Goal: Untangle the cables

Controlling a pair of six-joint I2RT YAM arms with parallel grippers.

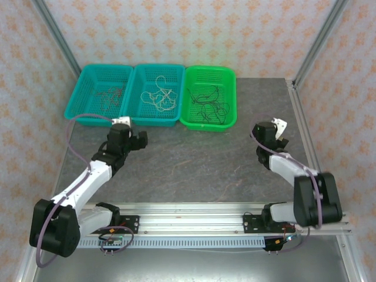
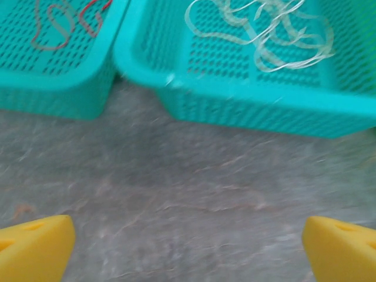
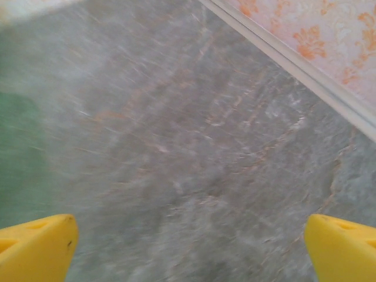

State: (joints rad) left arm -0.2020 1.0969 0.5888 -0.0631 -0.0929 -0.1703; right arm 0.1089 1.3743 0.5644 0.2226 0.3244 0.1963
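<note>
Looking top-down: red cables [image 1: 108, 97] lie in the left teal basket [image 1: 88, 121], white cables [image 1: 160, 94] in the middle teal basket [image 1: 154, 122], and black cables [image 1: 208, 104] in the green basket [image 1: 207, 126]. All three sit at the far side of the table [image 1: 194, 167]. Left gripper [image 1: 140, 140] hangs just before the teal pair, right gripper [image 1: 271, 132] off to the green basket's right.

Left wrist: left gripper [image 2: 188, 252] spread wide, holding nothing, well above grey top. Red cables [image 2: 61, 26] and white cables [image 2: 264, 35] lie in the baskets ahead.

Right wrist: right gripper [image 3: 188, 252] also wide and empty over the table. Green blur at left, probably the basket.

Handling guess: strands are thin, light and limp, and likely to snag in the mesh. Pinch one raised loop or a free end.
</note>
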